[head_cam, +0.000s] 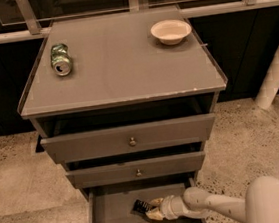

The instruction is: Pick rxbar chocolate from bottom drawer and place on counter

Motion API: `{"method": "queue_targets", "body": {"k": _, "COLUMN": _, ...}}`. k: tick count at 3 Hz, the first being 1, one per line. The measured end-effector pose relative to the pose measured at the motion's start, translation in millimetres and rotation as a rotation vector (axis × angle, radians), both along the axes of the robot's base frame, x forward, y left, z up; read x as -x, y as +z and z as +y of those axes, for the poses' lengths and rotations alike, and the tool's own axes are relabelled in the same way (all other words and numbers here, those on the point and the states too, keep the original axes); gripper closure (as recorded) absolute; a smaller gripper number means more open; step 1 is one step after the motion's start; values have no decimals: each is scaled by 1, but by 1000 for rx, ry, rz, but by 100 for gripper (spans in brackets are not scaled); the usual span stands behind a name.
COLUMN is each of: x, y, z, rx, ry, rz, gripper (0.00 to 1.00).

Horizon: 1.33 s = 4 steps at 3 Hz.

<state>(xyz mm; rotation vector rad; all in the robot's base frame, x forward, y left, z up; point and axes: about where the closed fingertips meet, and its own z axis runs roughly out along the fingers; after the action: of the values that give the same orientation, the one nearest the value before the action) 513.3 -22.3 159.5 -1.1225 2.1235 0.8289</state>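
Note:
The rxbar chocolate, a small black bar with white lettering, is held in my gripper just above the floor of the open bottom drawer, near its middle. My gripper is down inside that drawer, reaching in from the right, and its tip is at the bar's right end. My pale arm runs in from the lower right. The counter is the flat grey top of the cabinet, well above the gripper.
A crushed green can lies at the counter's left rear and a pale bowl at its right rear. The two upper drawers with brass knobs stick out slightly above the bottom drawer. A white post stands to the right.

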Motion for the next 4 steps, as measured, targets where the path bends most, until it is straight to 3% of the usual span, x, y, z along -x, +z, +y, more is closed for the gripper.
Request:
{"method": "queue_targets", "body": {"k": 1, "x": 11, "y": 51, "z": -26, "rx": -8, "ry": 16, "rz": 45, "gripper": 100}}
{"method": "queue_targets", "body": {"k": 2, "x": 24, "y": 120, "z": -38, "rx": 65, "ry": 26, "rz": 27, "gripper": 100}}
{"method": "queue_targets", "body": {"k": 4, "x": 25, "y": 121, "z": -34, "rx": 53, "ry": 38, "rz": 28, "gripper": 100}}
